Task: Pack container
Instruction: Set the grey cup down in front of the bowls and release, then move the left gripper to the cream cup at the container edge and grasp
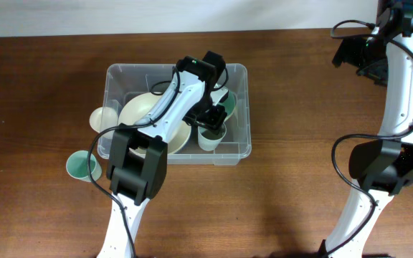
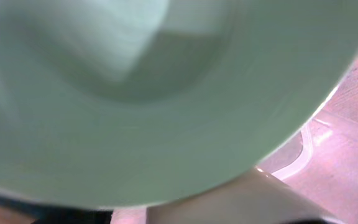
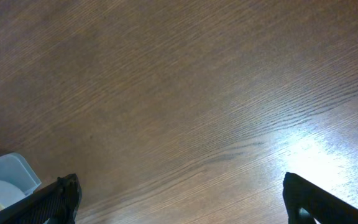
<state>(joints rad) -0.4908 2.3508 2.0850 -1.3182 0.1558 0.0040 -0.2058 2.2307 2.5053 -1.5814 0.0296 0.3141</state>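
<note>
Brown wooden table (image 1: 41,86); green cup (image 1: 82,165), cream bowl (image 1: 104,118) resting on it.

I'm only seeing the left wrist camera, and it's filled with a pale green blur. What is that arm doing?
Observer: From overhead, the left gripper is inside the container, right over a small cup with a green inside.
Visitor: Is anything else in there?
Observer: Yes, a large cream bowl lies in the container's left half.
Visitor: And the other arm?
Observer: The right gripper is open above the wooden table, well away from the container.
</note>
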